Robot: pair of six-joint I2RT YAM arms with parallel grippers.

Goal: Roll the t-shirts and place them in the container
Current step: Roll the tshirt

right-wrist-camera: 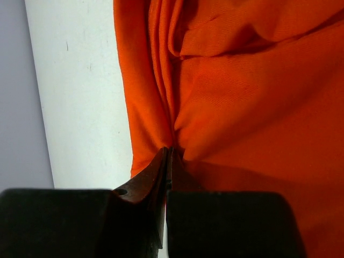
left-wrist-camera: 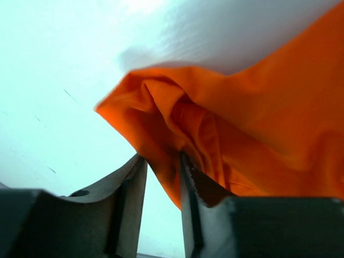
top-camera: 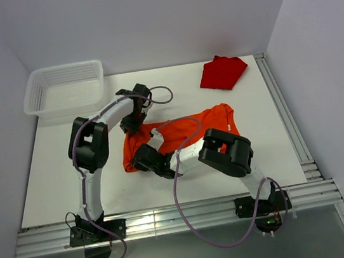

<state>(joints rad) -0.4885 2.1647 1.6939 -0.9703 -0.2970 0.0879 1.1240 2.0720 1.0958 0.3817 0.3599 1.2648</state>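
At mid-worktop [top-camera: 58,183] the orange t-shirt [top-camera: 215,119] lies crumpled, with both arms down on its left side. My right jaws are closed tight on a fold at its near-left edge (the wrist view shows cloth nipped right at the tips). My left jaws, at the far-left corner, stand narrowly parted, a bunched fold against the tips and bare worktop showing through the gap. The red t-shirt [top-camera: 222,72] sits folded at the far right, well apart. A white basket [top-camera: 66,107] stands far left.
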